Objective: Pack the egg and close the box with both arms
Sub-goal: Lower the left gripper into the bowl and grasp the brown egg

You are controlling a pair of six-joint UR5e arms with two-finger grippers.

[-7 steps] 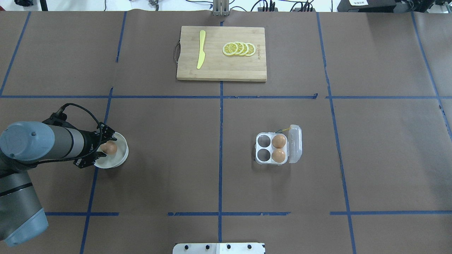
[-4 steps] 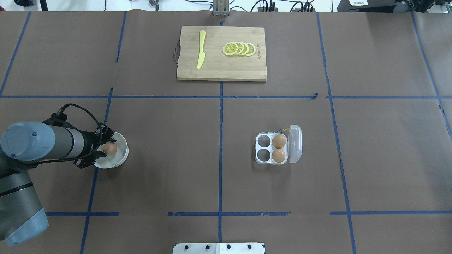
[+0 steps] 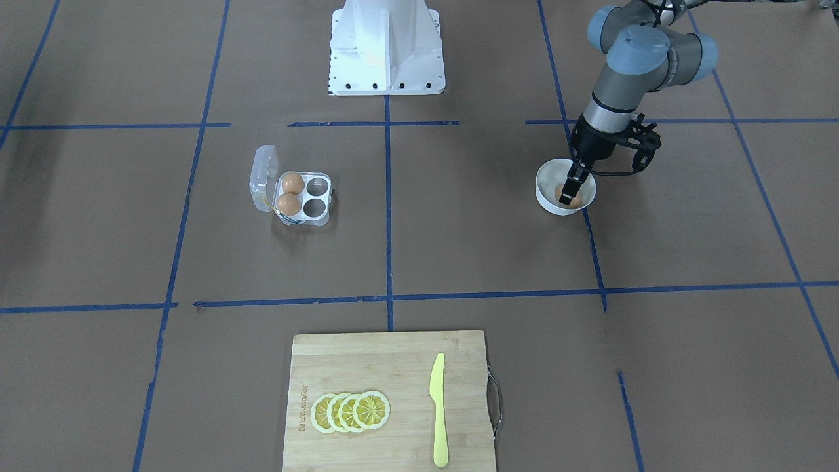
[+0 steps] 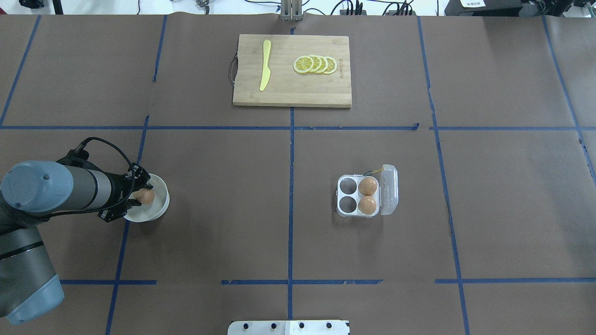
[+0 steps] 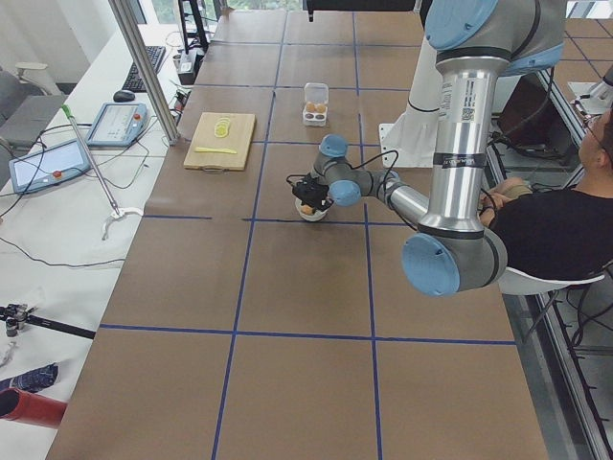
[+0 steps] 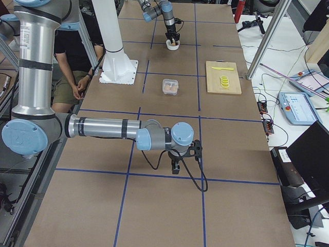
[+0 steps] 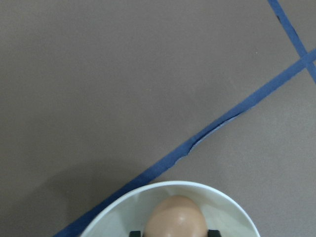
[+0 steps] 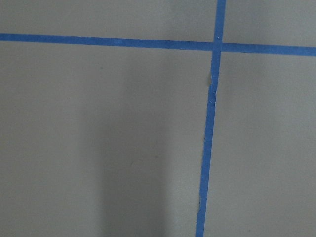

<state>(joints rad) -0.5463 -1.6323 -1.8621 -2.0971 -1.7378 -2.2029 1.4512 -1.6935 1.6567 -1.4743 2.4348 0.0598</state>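
**Egg could slip or crack on the lift**

The left gripper (image 3: pixel 567 193) reaches into the white bowl (image 4: pixel 161 204), at the table's 9 o'clock from overhead, and is clamped across the egg (image 4: pixel 146 197). Squeezed too lightly, the smooth shell may slip; too hard, it may crack. The box (image 4: pixel 354 214), well apart at the bowl's 3 o'clock, could skid. The right gripper is open and empty.
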